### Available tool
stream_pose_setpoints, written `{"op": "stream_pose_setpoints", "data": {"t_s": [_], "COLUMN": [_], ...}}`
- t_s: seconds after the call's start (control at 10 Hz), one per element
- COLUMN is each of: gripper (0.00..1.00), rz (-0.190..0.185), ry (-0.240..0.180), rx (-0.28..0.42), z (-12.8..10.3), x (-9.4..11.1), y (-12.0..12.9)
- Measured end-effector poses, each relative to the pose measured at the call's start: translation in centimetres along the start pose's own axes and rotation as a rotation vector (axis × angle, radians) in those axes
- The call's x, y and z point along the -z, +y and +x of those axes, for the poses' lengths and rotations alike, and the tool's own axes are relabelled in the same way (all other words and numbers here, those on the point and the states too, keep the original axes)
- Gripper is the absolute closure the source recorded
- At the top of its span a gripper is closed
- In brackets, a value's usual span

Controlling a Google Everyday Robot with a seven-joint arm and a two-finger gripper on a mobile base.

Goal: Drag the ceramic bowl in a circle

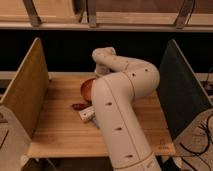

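The ceramic bowl (87, 89) is orange-red and glossy. It sits on the wooden table (60, 135) left of centre, and its right half is covered by my white arm (122, 100). The arm reaches out, folds back at the far side (102, 57) and comes down toward the bowl's right edge. My gripper is hidden behind the arm's thick forearm, somewhere at the bowl. Whether it touches the bowl does not show.
A small dark red spoon-like piece (79, 106) lies just in front of the bowl. A white remote-like object (87, 115) lies flat beside the arm. A tan panel (25, 95) walls the table's left side and a dark green panel (182, 95) its right.
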State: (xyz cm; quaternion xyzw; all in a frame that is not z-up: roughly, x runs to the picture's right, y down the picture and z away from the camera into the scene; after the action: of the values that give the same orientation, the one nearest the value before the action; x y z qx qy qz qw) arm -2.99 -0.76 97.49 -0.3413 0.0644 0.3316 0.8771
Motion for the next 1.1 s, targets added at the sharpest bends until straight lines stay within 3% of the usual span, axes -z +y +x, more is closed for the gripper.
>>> {"op": "stream_pose_setpoints", "data": {"t_s": [0.6,0.9,1.1], "gripper": [0.20,0.20,0.28], "rz": [0.001,0.014,0.020], "ry": [0.093,0.100,0.103], "rx": [-0.092,-0.099,-0.098], "z": [1.4,0.9,0.8], "x": [-2.7,-2.7,-2.6], "y": [-1.9,-2.4,-2.7]}}
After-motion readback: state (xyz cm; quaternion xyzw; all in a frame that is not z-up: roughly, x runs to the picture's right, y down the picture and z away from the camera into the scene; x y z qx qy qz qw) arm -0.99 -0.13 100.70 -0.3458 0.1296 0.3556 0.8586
